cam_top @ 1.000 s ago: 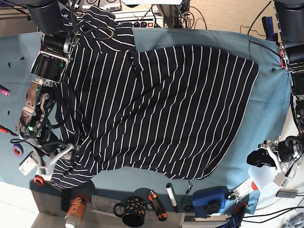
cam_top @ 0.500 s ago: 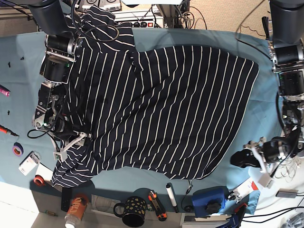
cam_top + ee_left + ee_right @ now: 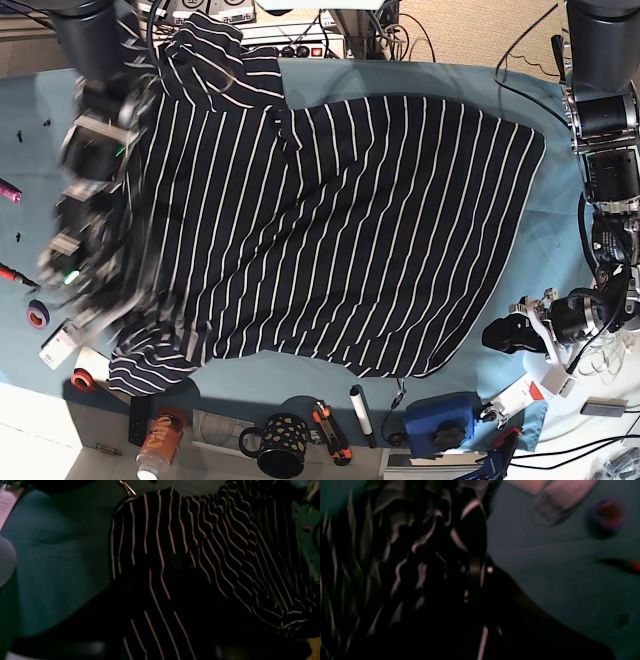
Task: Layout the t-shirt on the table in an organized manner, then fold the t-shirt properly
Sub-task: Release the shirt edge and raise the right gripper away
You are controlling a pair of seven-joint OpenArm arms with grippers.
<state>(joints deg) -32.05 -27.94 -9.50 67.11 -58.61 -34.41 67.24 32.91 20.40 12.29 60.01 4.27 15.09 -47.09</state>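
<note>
One t-shirt (image 3: 340,230): spread across the middle of the teal tabletop (image 3: 560,215), sleeve over the far edge.
Right fingers (image 3: 85,300): blurred at the shirt's edge; grip unclear.
Left fingers (image 3: 505,335): near edge, part open and empty.

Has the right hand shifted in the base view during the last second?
Yes. The right hand, motion-blurred, sits lower and farther left in the view than a second ago.
</note>
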